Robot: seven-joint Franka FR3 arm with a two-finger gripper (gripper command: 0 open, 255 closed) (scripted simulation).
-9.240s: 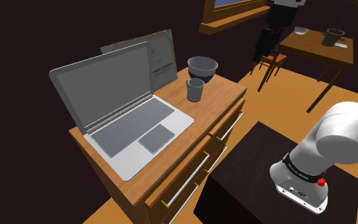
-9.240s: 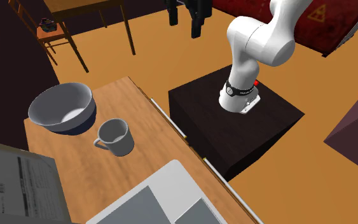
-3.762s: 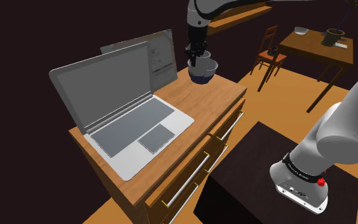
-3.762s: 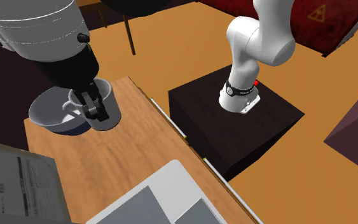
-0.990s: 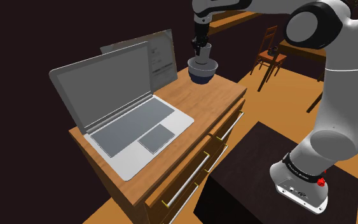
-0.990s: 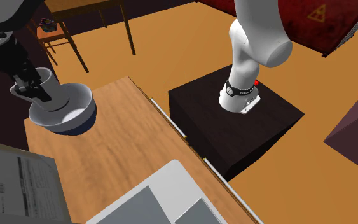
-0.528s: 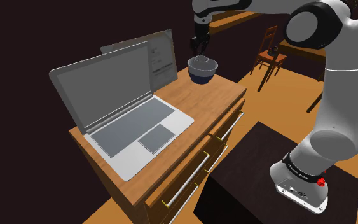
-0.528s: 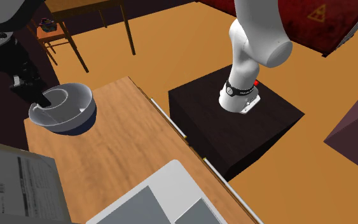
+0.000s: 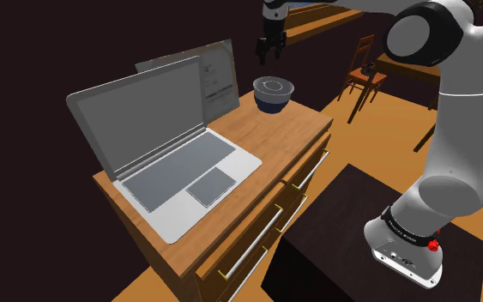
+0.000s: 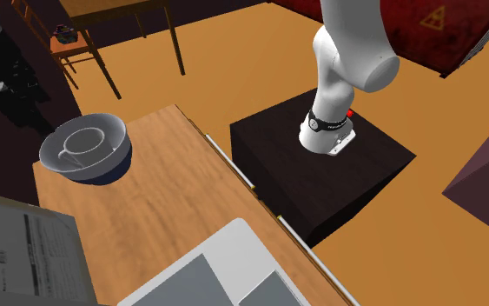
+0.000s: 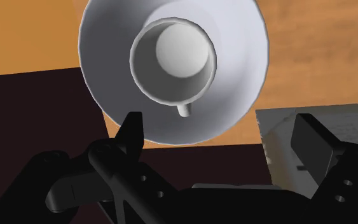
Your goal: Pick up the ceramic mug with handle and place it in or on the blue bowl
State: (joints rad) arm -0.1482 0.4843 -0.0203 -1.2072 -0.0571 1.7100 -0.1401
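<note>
Mug (image 11: pixel 174 60) sits upright inside the bowl (image 11: pixel 241 83), mouth up, roughly centred, with its handle turned toward the gripper's side. The bowl is pale inside and dark blue outside, and stands at the table's (image 9: pixel 265 137) far corner, just beside the sheet of paper (image 9: pixel 218 77) propped behind the laptop (image 9: pixel 171 146). The mug's rim is lower than the bowl's rim in the second exterior view.

Gripper (image 9: pixel 269 47) hangs above the bowl with a clear gap. Its fingers are spread wide and hold nothing. In the wrist view both fingers stand apart, and neither touches the mug or the bowl.

Judged step: placement looks done and the release is made, so what remains is the retreat.

To do it well:
- Go straight up first, with no sideways swing until the fingers are well above the bowl's rim.
- Keep the fingers apart on the way out. Closing low risks catching the handle or the mug's lip.
- Steer clear of the paper and the laptop screen when pulling back toward the stand (image 9: pixel 359 249).
- Move slowly near the bowl. It is close to the table's edge, and a nudge could slide it off or tip the mug.
</note>
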